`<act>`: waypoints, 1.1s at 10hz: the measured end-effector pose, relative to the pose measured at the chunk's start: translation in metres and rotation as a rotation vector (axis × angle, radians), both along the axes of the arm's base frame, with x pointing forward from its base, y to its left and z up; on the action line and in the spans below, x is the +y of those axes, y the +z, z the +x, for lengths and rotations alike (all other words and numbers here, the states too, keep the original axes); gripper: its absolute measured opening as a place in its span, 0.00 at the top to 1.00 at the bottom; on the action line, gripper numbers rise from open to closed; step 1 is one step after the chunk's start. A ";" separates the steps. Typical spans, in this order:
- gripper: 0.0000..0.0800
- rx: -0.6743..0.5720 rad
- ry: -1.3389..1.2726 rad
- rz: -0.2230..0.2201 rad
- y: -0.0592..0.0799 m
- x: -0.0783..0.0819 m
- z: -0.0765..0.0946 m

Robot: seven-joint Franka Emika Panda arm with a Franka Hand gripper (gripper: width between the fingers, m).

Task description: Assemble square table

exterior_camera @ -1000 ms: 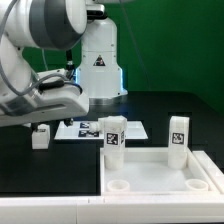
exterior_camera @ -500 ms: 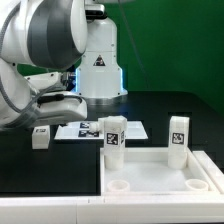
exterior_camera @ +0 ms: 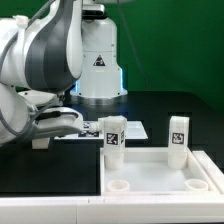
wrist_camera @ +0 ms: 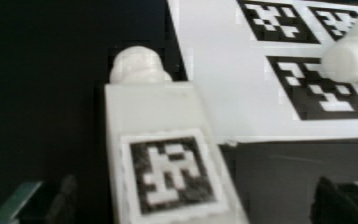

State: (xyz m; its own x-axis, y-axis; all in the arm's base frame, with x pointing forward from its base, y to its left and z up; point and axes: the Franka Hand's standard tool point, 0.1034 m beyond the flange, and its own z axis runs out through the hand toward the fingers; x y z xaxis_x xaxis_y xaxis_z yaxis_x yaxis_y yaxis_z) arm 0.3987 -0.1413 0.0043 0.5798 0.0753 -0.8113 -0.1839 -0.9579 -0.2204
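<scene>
The black desk (exterior_camera: pixel 170 105) carries everything. My arm (exterior_camera: pixel 45 60) looms over its side at the exterior view's left.

The square table's slab (exterior_camera: pixel 160 175) is the largest part. It lies flat at the desk's near edge, toward the exterior view's right. Its round corner holes (exterior_camera: pixel 118 185) face up, I judge so that legs can go in from above.

Behind it, nearer the middle of the desk, the marker board (exterior_camera: pixel 92 128) lies flat.

Two legs stand upright along the slab's far edge. One leg (exterior_camera: pixel 113 135) is at the corner nearest the board, and the other leg (exterior_camera: pixel 178 132) is further toward the exterior view's right. Both are in the slab's far corner holes.

A third leg (wrist_camera: pixel 158 140) lies on its side on bare desk just beside the board's edge. Its tag faces up and a rounded peg (wrist_camera: pixel 137 65) sits at one end.

My jaws are spread wide and hold nothing. One fingertip (wrist_camera: pixel 34 195) sits on each side of this leg, apart from it, lined up to pinch across its width.

Two holes are filled, so I judge the assembly is about half done.
</scene>
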 end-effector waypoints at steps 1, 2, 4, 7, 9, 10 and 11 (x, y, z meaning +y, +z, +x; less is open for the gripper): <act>0.20 0.001 0.002 0.001 0.000 0.001 0.001; 0.20 0.001 0.004 0.002 0.000 0.001 0.001; 0.63 -0.012 0.009 0.003 -0.001 0.001 0.003; 0.65 -0.042 0.059 0.050 0.031 0.004 0.022; 0.65 -0.131 0.073 0.034 0.072 0.010 0.058; 0.65 -0.206 0.085 0.035 0.088 0.020 0.073; 0.65 -0.283 0.080 0.024 0.083 0.018 0.076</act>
State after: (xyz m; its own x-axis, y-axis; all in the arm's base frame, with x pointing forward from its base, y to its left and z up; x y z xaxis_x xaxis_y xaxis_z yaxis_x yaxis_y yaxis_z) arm 0.4750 -0.1235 0.0875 0.7740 0.1470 -0.6158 -0.0363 -0.9608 -0.2750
